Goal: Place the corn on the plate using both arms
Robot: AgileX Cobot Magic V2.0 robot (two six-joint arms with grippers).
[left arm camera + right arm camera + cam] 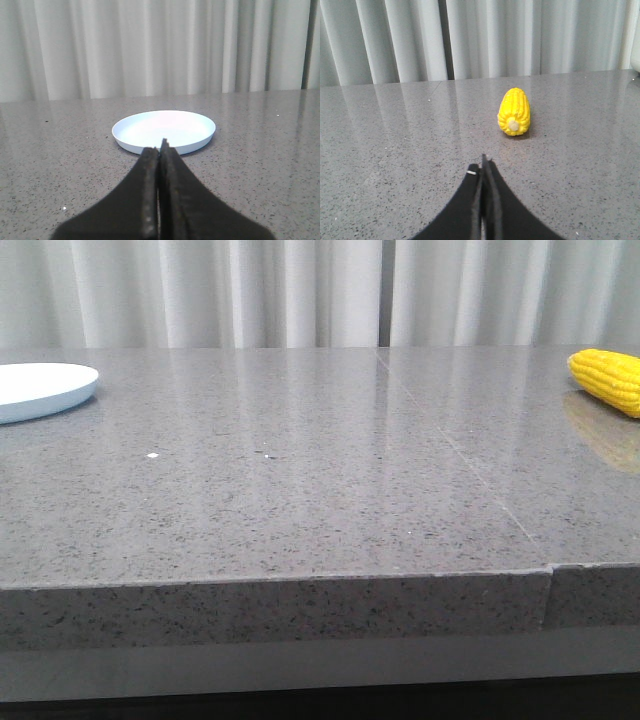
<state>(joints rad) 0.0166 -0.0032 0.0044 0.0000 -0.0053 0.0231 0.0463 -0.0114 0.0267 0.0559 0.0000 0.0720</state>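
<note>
Your front view showed only the plate (40, 388) and corn (608, 378) at opposite desk (300, 490) edges; wrist views showed the left gripper (160, 150) and right gripper (484, 167) clenched, empty.

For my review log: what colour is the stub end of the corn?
Pale cream, ringed by bright yellow kernels on the corn; clearest in the right wrist view.

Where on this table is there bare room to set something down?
The widest bare stretch is the grey table between the plate at far left and the corn at far right. The plate's own surface is bare too. Both grippers, left and right, sit short of those objects.
</note>
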